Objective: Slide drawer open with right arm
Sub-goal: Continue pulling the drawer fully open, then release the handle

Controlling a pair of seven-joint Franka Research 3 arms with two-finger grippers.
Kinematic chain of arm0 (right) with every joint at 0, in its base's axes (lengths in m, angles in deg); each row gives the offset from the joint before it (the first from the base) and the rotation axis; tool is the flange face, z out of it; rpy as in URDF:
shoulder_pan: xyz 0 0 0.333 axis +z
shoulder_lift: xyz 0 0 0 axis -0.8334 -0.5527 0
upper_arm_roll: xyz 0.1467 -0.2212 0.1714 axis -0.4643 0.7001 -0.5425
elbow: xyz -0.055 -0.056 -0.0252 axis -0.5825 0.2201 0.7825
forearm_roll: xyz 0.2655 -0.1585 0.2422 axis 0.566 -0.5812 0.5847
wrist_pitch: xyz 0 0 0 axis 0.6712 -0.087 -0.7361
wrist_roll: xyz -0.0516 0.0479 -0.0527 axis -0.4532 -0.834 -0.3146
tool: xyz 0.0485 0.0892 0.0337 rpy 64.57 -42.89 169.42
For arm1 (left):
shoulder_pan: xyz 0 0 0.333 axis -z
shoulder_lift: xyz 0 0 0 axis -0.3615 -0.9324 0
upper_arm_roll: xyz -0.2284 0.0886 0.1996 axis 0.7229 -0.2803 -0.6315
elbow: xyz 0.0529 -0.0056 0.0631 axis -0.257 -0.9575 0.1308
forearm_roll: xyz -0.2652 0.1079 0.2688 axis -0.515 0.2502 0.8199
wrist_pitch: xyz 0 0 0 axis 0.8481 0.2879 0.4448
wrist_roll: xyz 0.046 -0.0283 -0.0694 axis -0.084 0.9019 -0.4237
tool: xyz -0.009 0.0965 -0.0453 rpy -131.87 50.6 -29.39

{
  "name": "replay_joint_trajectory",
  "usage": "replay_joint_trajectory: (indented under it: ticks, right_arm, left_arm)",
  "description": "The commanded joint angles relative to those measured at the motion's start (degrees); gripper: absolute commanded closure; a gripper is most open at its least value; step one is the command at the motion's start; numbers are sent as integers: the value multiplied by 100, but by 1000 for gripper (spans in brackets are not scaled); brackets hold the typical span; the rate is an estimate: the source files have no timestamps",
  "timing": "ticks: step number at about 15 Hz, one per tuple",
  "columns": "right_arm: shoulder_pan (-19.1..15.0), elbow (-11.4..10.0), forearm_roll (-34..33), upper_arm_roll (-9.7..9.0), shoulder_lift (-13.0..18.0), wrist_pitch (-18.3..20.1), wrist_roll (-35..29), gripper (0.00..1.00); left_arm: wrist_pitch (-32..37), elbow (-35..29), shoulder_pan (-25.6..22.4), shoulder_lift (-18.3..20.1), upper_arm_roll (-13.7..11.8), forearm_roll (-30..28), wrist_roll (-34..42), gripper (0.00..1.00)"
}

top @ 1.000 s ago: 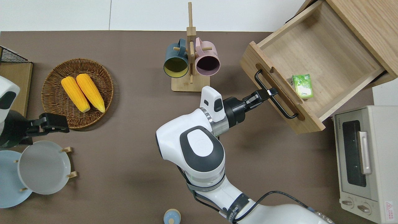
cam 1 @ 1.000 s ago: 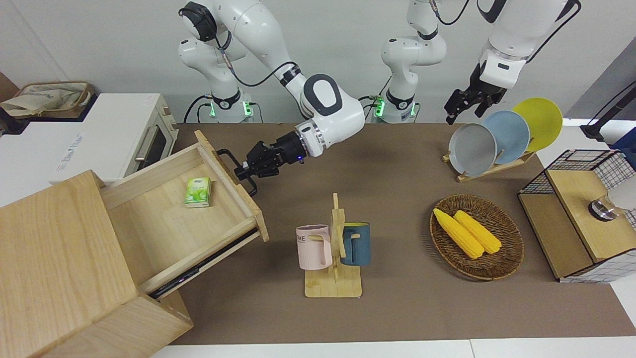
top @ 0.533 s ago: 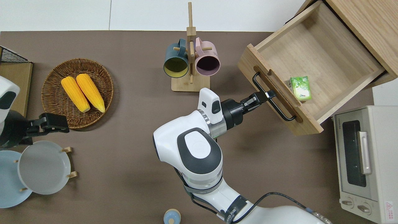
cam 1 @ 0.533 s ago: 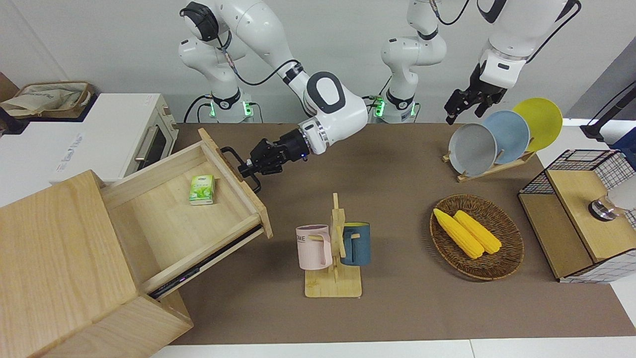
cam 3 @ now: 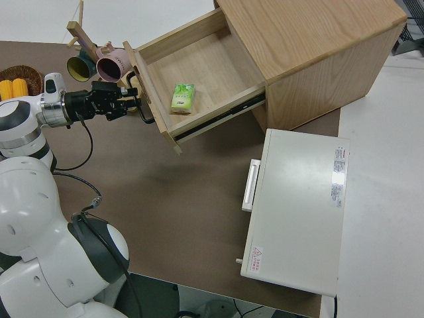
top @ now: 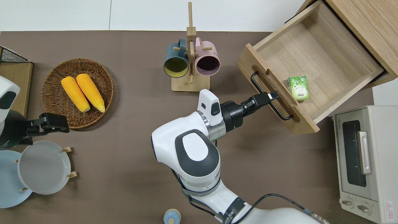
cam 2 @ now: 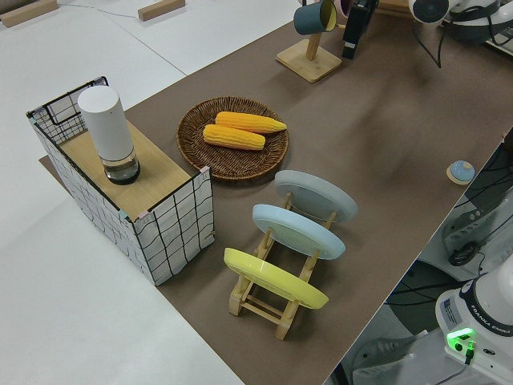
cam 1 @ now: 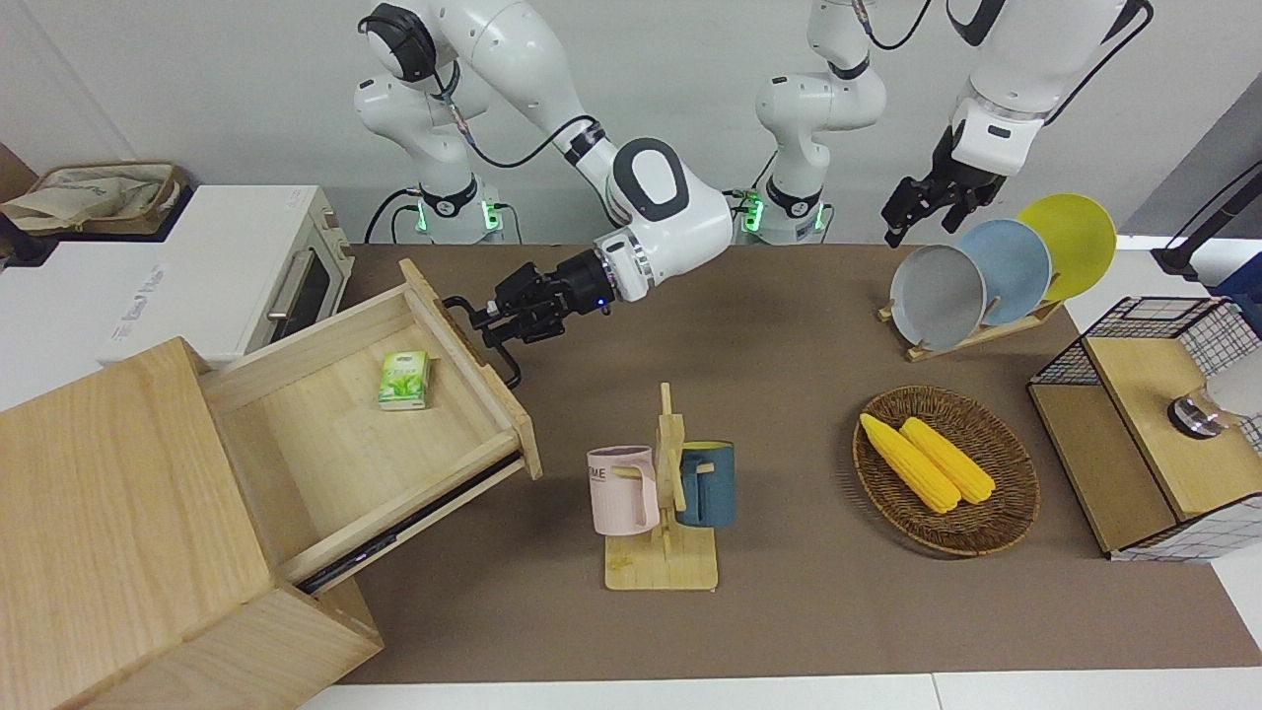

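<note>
Right tool (top: 270, 96) letting go of the black bar handle (top: 270, 95) of the drawer (top: 314, 62), near the middle of the bar. Drawer drawn well out of the pale cabinet (cam 1: 118, 513) at the corner of the surface (cam 1: 789, 611) farthest from the robots, toward the right arm's end; green packet (top: 298, 88) lying inside, close against the front panel. Judged nearly done. Risks from here: pulling on past the end of the runners and dragging the whole cabinet across the surface, or tugging off the line of the slide and jamming the drawer askew. Also possible: front panel swinging toward the mug rack (top: 190, 67) nearby, or the packet sliding with a jerk. Left arm parked, left tool (top: 51, 122) apparently spread.
</note>
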Motion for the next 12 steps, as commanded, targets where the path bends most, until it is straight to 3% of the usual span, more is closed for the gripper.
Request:
replay_joint_trajectory:
  ticks: [1, 5, 12]
  right_arm:
    - [43, 54, 57, 46, 80, 127, -19, 9]
    - [130, 54, 127, -15, 80, 189, -37, 9]
    - [508, 45, 1302, 64, 448, 93, -248, 9]
  left_arm:
    - [97, 21, 7, 48, -25, -5, 51, 7]
    - [97, 21, 7, 48, -25, -5, 51, 7]
    - [98, 21, 7, 48, -25, -5, 51, 7]
